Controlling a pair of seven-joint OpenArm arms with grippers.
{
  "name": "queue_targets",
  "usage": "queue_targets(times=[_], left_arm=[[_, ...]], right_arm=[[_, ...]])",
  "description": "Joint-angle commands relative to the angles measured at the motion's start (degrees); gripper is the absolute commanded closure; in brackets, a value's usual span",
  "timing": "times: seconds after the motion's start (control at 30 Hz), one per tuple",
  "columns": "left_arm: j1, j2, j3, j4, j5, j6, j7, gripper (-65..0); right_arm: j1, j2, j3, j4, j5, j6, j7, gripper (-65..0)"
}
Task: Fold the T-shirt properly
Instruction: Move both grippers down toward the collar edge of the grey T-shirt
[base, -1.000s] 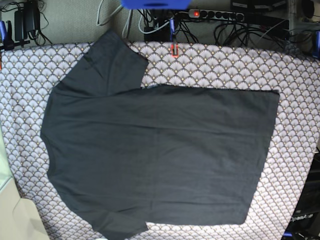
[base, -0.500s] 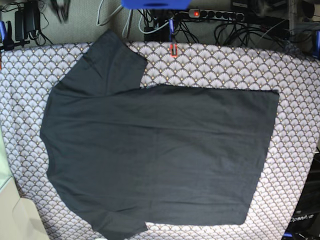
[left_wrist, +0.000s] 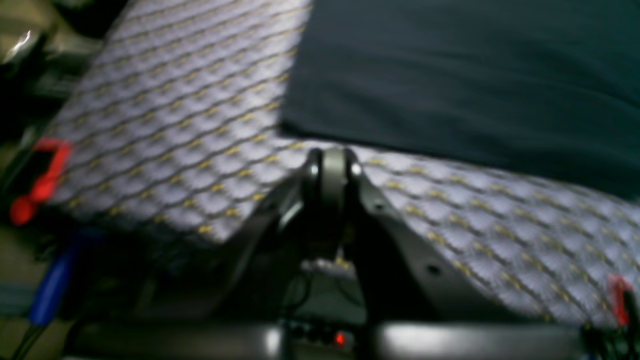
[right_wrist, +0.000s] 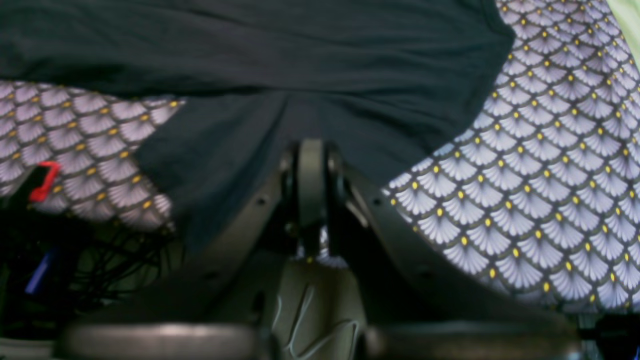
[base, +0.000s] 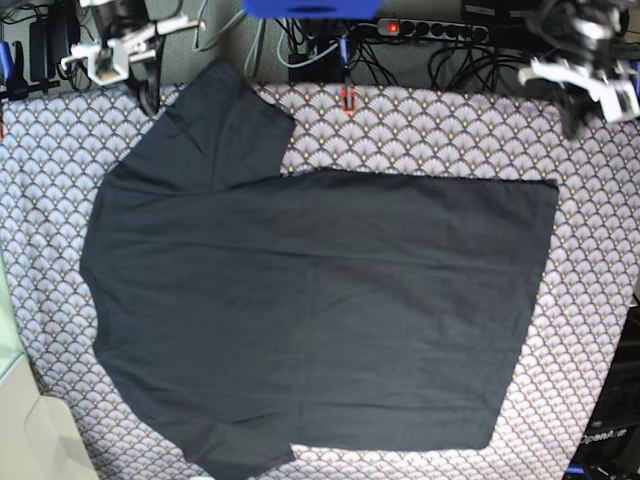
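My soft, floppy, plain dark charcoal-black T-shirt (base: 320, 310) lies flat. I should pinch its thin edges. Both my claws, left claw (left_wrist: 332, 167) and right claw (right_wrist: 311, 160), are pressed closed, empty.

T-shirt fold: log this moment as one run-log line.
stage: pre-grasp | T-shirt: flat, unfolded on patterned cloth | left gripper: shut, near hem corner | right gripper: shut, over sleeve
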Motion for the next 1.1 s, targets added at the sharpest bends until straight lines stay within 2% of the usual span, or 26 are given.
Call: queue_targets(times=[0.0,0.1,0.17,0.33,0.4,0.53,0.63,0.8,0.9,1.07], left_arm=[[-1.72,-0.49,-1.57,0.99,-0.61,-0.32,1.99,0.0],[-6.91,-0.49,-4.04,0.99,-0.61,-0.41,11.40,0.0],[-8.75,-0.49,-5.18,0.99,-0.61,-0.41,14.39,0.0],[-9.98,-1.02,-5.09,0.81,-0.52,-0.41,14.92,0.0],[-10.69,-1.02,-5.00,0.81,-0.52,-0.41,14.92,0.0],[-12.01,-0.58,-4.12,0.81,4.58,-0.41,14.92,0.0],[-12.62,-0.41,-2.45,0.81,8.88,-0.41,14.92,0.0],[-12.62,0.74,-2.01,0.81,11.08,-0.41,14.74,0.0],[-12.62,0.65,-2.01,0.81,10.99,-0.41,14.83,0.0],[-12.44,0.30,-2.10,0.81,10.99,-0.41,14.92,0.0]], right_arm=[[-0.04,0.01,0.19,0.93,0.34,0.36,0.17,0.0],[1.45,-0.17,-0.16,0.84,0.43,0.45,-2.12,0.0],[1.63,-1.66,0.10,0.84,1.66,0.45,-2.91,0.0],[2.77,-1.05,0.10,-0.04,8.16,0.45,-3.35,0.0],[3.21,-1.05,0.19,-0.92,10.62,0.45,-5.72,-0.9],[4.88,-0.79,-0.16,-3.12,16.87,0.54,-10.30,-10.9],[5.05,-0.87,-0.34,-4.26,20.29,0.89,-10.65,-19.0],[4.97,-1.22,0.19,-5.40,26.62,9.86,-11.09,-29.7],[4.97,-1.31,-0.08,-7.07,30.67,10.65,-11.09,-33.4],[6.64,-0.96,-0.25,-11.29,35.06,10.91,-11.09,-34.0]])
